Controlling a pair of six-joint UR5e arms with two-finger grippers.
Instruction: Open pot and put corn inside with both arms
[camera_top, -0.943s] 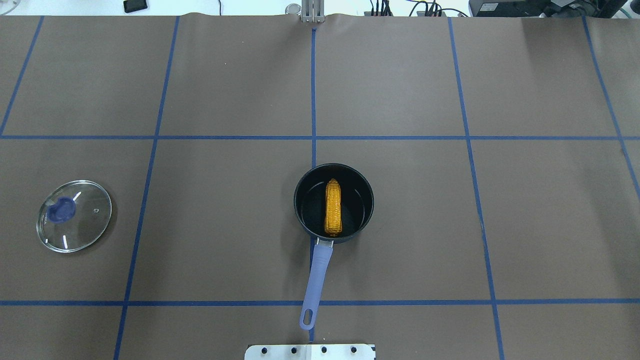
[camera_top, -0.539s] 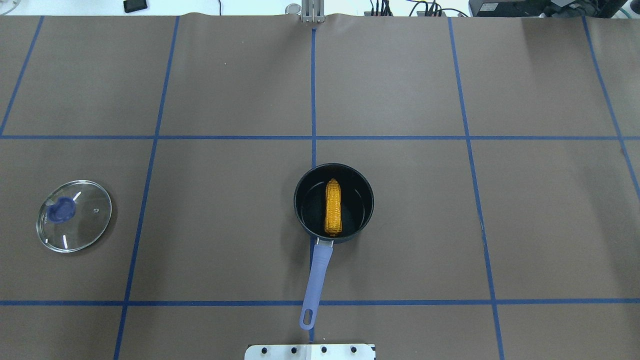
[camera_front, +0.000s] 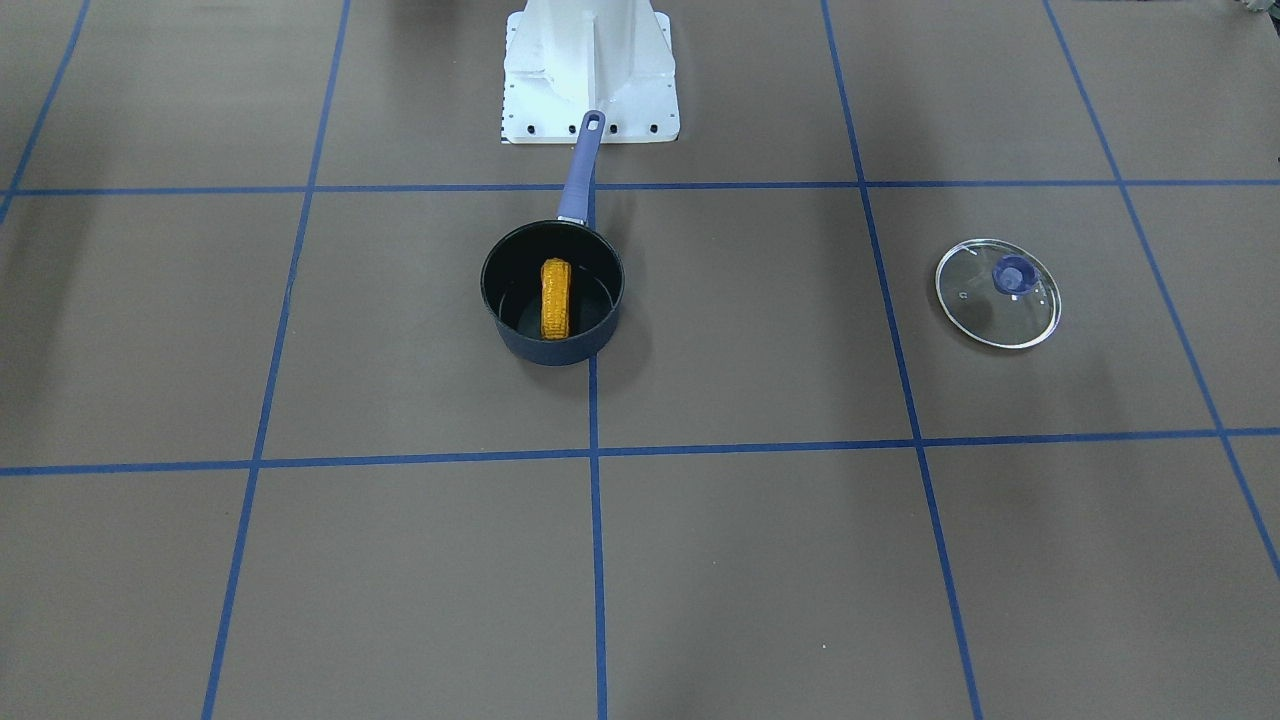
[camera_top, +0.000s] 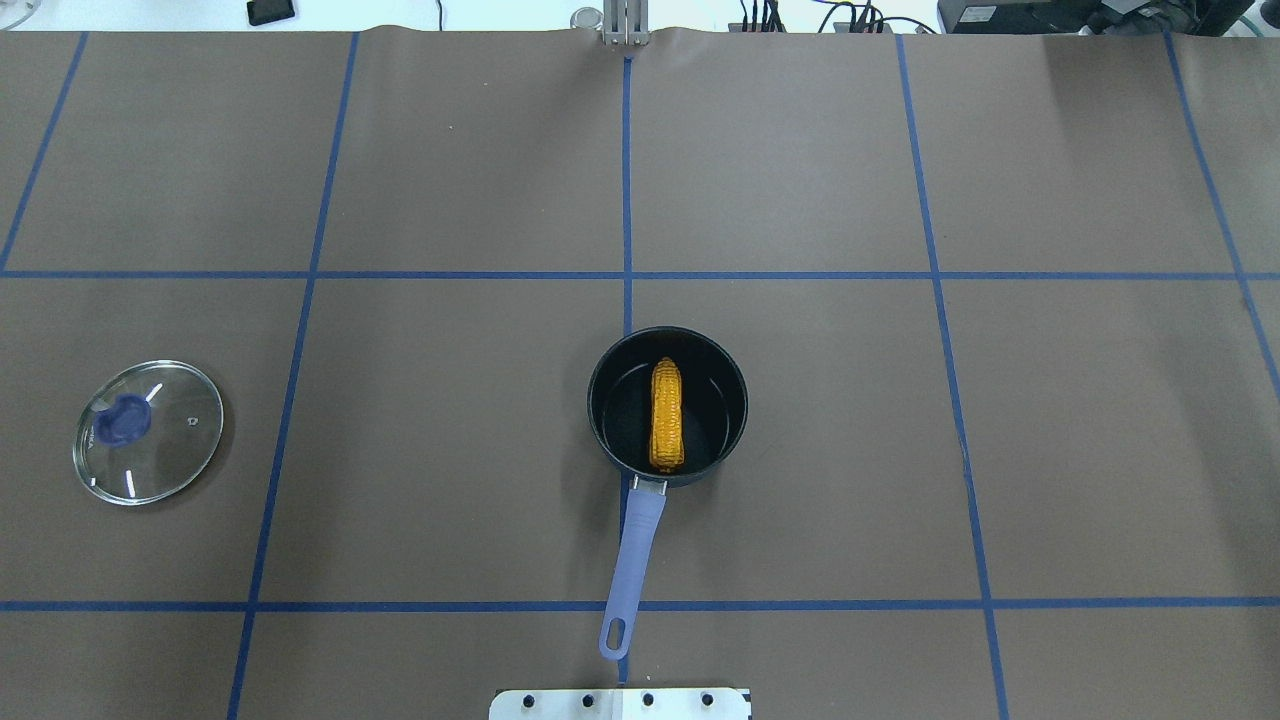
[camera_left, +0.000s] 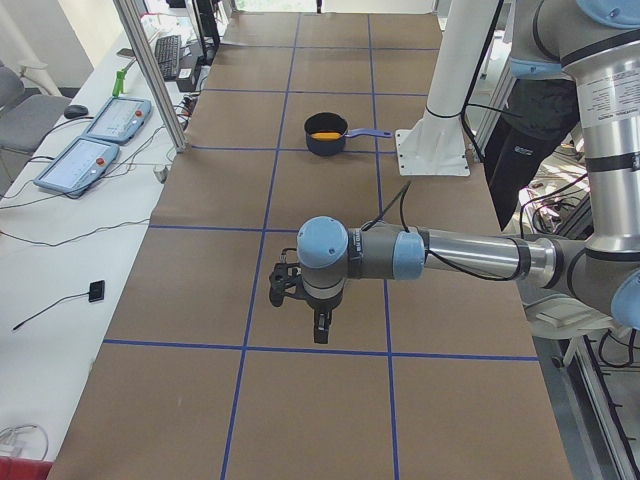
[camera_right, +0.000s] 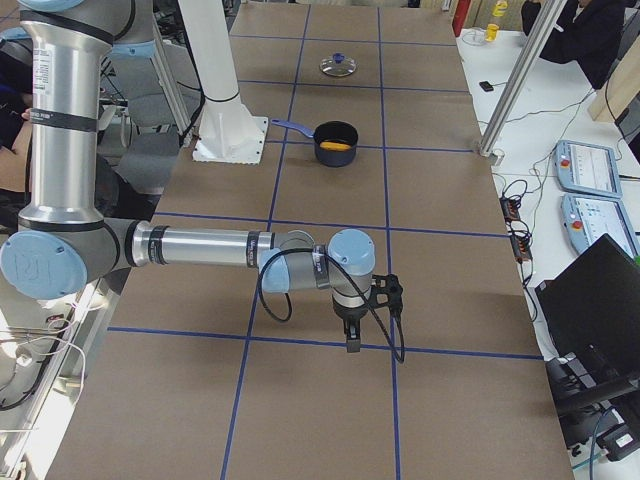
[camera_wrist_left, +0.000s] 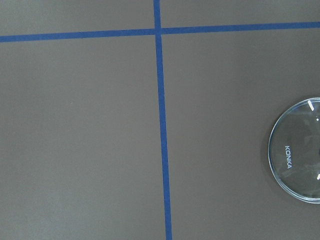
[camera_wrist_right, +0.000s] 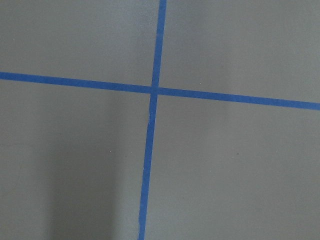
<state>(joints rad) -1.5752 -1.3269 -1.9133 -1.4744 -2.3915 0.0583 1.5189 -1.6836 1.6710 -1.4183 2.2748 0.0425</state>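
Observation:
The dark pot with a blue handle stands open near the table's middle. The orange-yellow corn lies inside it, lengthwise toward the handle; it also shows in the front view. The glass lid with a blue knob lies flat on the table far to the left, and its edge shows in the left wrist view. My left gripper and right gripper hang over bare table at opposite ends, far from the pot. I cannot tell whether they are open or shut.
The white base plate sits just behind the handle's end. Blue tape lines cross the brown table cover. Control pendants and cables lie on the side bench. A person stands beyond the table's far corner.

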